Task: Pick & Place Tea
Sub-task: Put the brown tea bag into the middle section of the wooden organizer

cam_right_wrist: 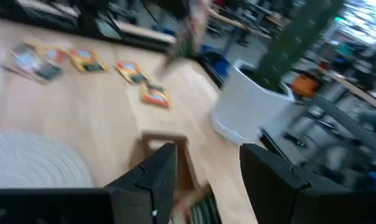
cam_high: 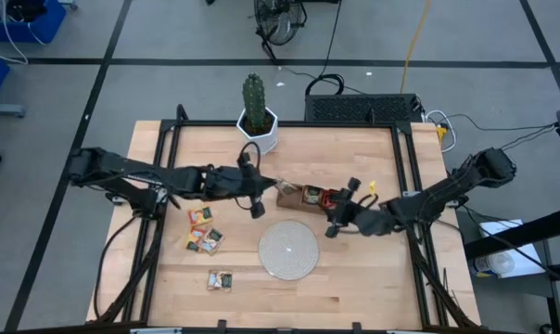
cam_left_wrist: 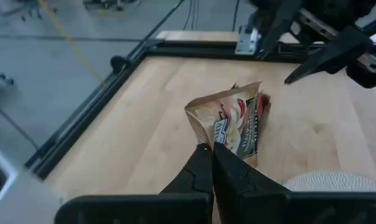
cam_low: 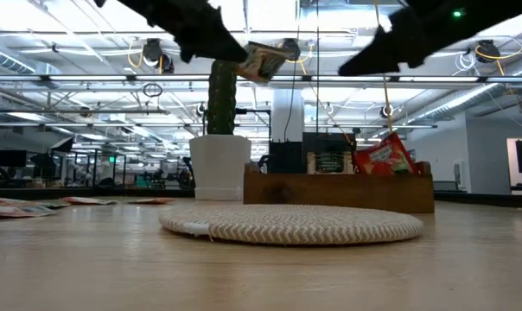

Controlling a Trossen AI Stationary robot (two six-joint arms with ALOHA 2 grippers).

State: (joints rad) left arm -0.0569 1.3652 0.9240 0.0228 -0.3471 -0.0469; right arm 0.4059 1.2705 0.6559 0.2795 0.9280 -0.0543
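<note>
Loose sachets (cam_high: 204,239) lie on the left tabletop (cam_high: 373,288). The left gripper (cam_left_wrist: 214,151), fingers pinching one tea sachet (cam_left_wrist: 235,122), hangs above it near the wooden tray (cam_high: 303,198). The right gripper (cam_right_wrist: 206,163), fingers spread, hovers over the tray.

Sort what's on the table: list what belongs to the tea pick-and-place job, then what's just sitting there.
Job:
- tea sachet held in the left gripper
- loose tea sachets on the table
- wooden tray
- right gripper, jaws open

Lying about:
- potted cactus
- woven disc
</note>
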